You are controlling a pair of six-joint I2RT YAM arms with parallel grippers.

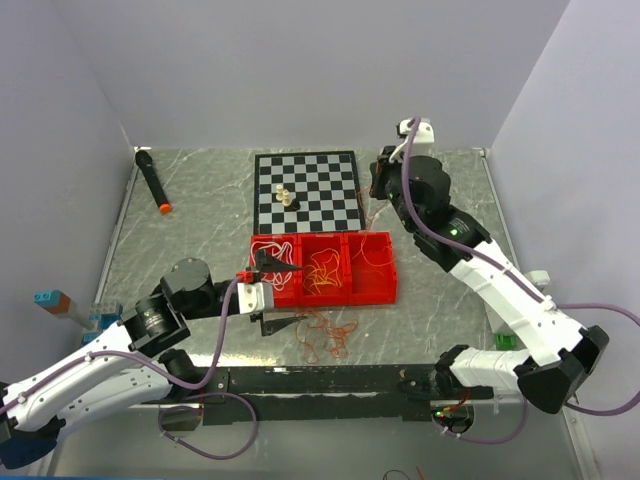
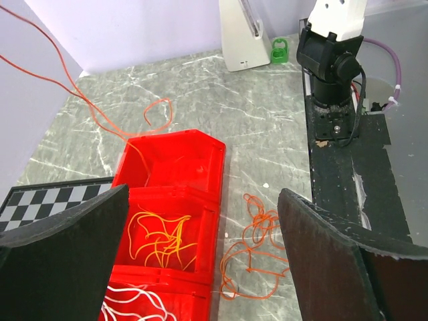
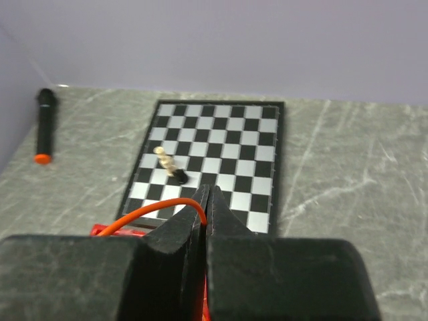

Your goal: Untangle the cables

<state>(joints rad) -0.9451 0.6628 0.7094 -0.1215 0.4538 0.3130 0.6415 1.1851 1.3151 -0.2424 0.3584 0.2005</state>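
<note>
A red three-compartment tray (image 1: 322, 298) holds white cords (image 1: 270, 245) on the left, yellow-orange cords (image 1: 322, 270) in the middle and a red-orange cord (image 1: 372, 255) on the right. A red-orange tangle (image 1: 328, 335) lies on the table in front of the tray and also shows in the left wrist view (image 2: 257, 251). My left gripper (image 1: 274, 292) is open wide and empty over the tray's near left corner; in its own view (image 2: 200, 267) the fingers straddle the tray's edge and the tangle. My right gripper (image 3: 206, 204) is shut on a red-orange cord (image 3: 144, 214), held above the chessboard's right edge (image 1: 378, 190).
A chessboard (image 1: 305, 215) with a few pieces (image 1: 284, 196) lies behind the tray. A black microphone with an orange tip (image 1: 152, 180) lies at the back left. A black strip (image 1: 330, 380) runs along the near edge. A green object (image 1: 505, 340) sits at the right.
</note>
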